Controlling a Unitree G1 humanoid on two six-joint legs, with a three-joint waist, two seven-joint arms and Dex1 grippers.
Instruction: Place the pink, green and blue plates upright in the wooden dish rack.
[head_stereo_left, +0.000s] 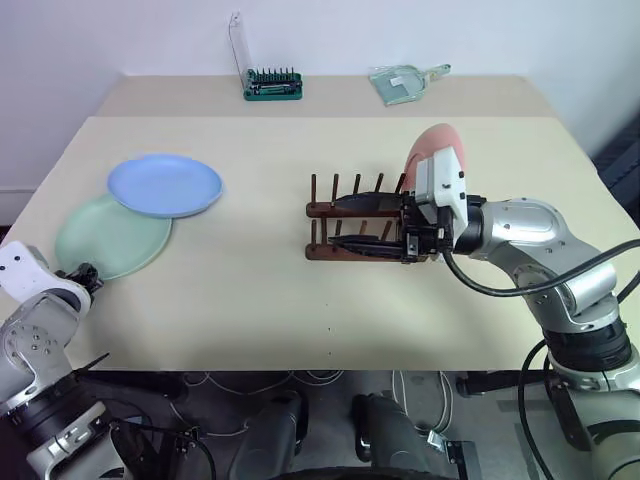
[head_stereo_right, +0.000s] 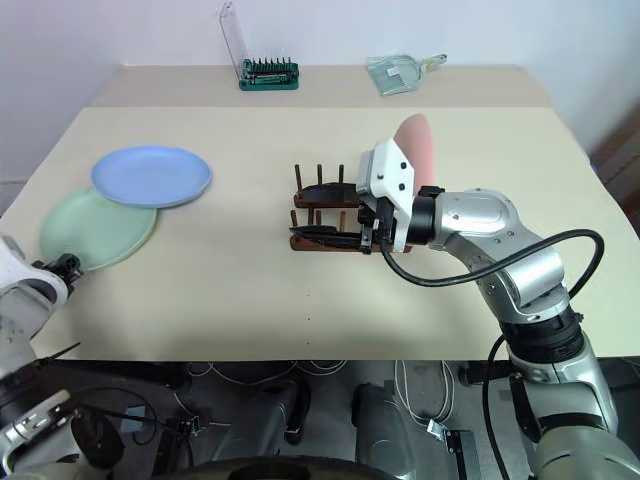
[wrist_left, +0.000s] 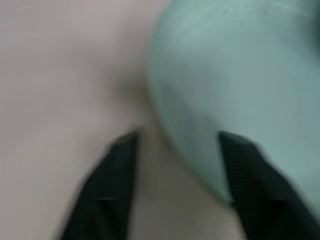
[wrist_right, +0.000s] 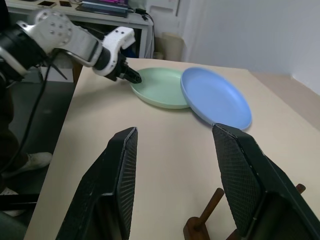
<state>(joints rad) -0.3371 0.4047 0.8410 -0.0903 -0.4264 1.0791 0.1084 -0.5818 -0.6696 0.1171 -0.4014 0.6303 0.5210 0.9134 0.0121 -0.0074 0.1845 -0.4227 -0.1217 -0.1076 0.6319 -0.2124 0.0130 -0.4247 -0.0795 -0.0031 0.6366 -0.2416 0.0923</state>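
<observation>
The pink plate (head_stereo_left: 432, 148) stands upright at the right end of the wooden dish rack (head_stereo_left: 345, 212), partly hidden behind my right wrist. My right gripper (head_stereo_left: 335, 224) hovers level over the rack, pointing left, open and holding nothing. At the table's left, the blue plate (head_stereo_left: 165, 185) lies flat, overlapping the far rim of the green plate (head_stereo_left: 108, 238). My left gripper (head_stereo_left: 85, 272) is at the green plate's near rim. In the left wrist view its fingers (wrist_left: 117, 190) stand apart, with the green plate's edge (wrist_left: 190, 150) running between them.
A green bit set with a clear lid (head_stereo_left: 272, 85) and a clear scoop (head_stereo_left: 405, 80) sit at the table's far edge. The beige tabletop (head_stereo_left: 250, 290) lies bare between the plates and the rack. Cables lie on the floor below the front edge.
</observation>
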